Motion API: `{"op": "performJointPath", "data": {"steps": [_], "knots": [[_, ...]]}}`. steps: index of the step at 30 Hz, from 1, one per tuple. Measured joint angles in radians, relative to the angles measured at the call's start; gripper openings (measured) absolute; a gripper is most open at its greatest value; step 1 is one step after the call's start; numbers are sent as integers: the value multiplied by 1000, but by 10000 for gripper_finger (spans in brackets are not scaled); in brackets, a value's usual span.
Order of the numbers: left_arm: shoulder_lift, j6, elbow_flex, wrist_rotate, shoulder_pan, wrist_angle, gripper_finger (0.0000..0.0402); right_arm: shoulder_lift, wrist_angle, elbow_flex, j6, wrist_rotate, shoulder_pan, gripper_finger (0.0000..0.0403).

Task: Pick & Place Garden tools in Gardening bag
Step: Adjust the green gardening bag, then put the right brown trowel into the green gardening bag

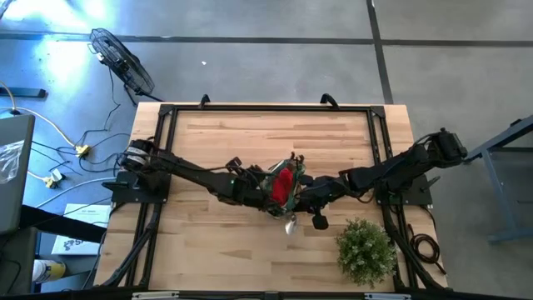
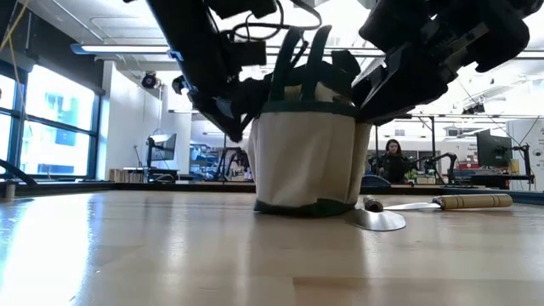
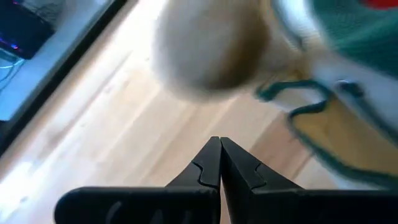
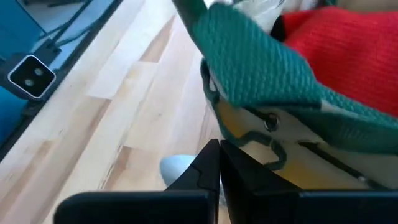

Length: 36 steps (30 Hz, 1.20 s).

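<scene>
Wooden table with gardening bag, trowel, potted plant.

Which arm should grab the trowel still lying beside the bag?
Right, probably. The trowel lies on the table on the right arm's side of the gardening bag, just below the right gripper. The left gripper sits on the bag's far side. Both grippers are shut.

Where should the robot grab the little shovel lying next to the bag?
Grip the trowel by its pale wooden handle, coming from above. It lies flat on the table, blade toward the gardening bag, handle pointing away, clear of both end effectors.
</scene>
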Motion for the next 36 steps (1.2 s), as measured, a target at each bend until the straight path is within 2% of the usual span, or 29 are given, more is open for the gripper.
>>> {"op": "performJointPath", "data": {"steps": [7, 14, 21, 27, 31, 36], "knots": [[-72, 14, 1, -32, 9, -66, 0, 30, 47, 0, 0, -47, 10, 3], [-115, -103, 0, -28, -15, -222, 0, -10, 4, 1, -30, -6, 19, 3], [-155, -264, -1, -16, -111, -371, 0, -145, -154, 1, -106, 71, 20, 3], [-179, -367, -1, 75, -246, -373, 0, -331, -420, 1, -102, 99, 5, 5], [-178, -444, -2, 74, -341, -364, 0, -429, -523, 1, -89, 120, -1, 35], [-178, -550, -1, 22, -429, -337, 0, -493, -648, 1, -46, 208, -9, 110]]}}
